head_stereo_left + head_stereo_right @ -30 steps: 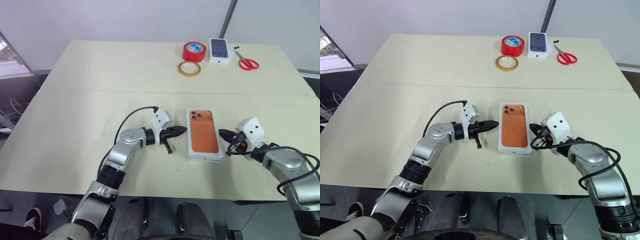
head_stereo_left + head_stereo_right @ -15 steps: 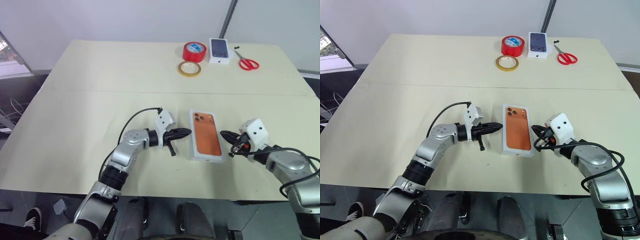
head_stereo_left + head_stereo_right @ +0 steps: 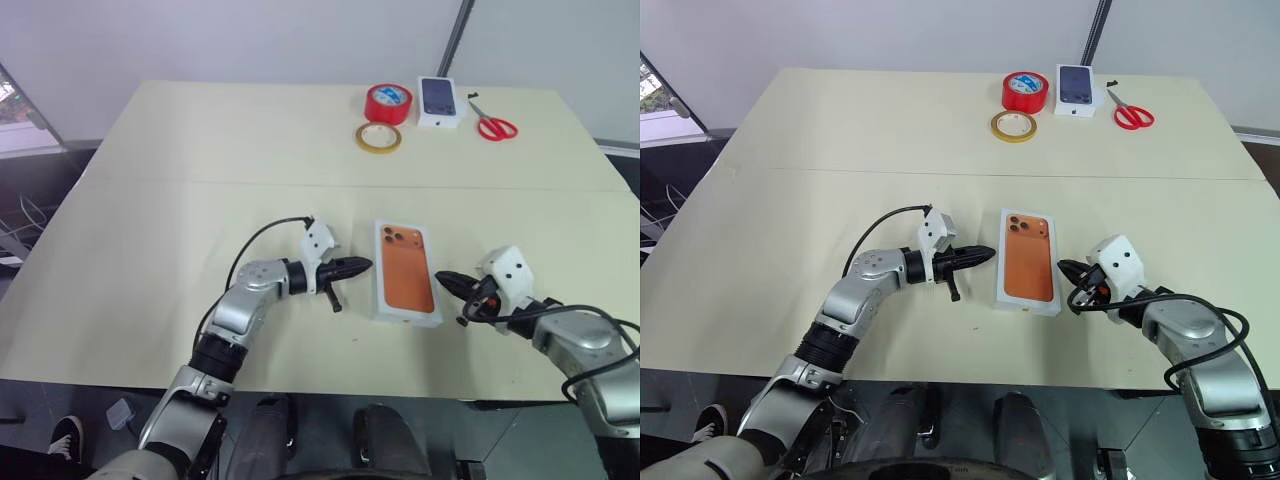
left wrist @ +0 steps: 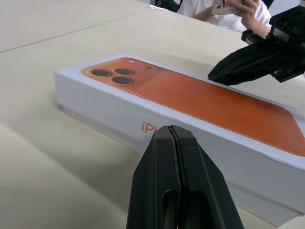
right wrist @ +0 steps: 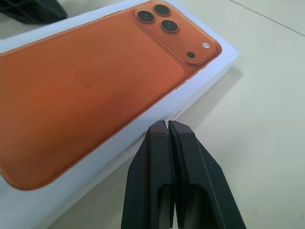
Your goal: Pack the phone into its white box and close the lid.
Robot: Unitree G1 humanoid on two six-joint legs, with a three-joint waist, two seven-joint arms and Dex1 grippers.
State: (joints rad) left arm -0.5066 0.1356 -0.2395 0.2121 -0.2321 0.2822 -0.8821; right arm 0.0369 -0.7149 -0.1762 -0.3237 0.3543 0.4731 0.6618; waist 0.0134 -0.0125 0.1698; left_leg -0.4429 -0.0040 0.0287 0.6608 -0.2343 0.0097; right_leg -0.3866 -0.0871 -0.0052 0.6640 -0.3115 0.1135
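The white box lies shut on the table between my grippers. The lid sits on it and carries an orange phone picture with a three-lens camera square. The phone itself is hidden. My left gripper is shut and empty, pointing at the box's left long side from a short gap away. My right gripper is shut and empty too, with its tip just off the right long side. In the left wrist view the right gripper shows beyond the box.
At the far edge of the table stand a red tape roll, a yellow tape ring, a small white box printed with a dark phone and red scissors. A person's hands show past the table.
The box has turned slightly askew. My left gripper edged toward it, then drew back a little. My right gripper sits a touch nearer me.
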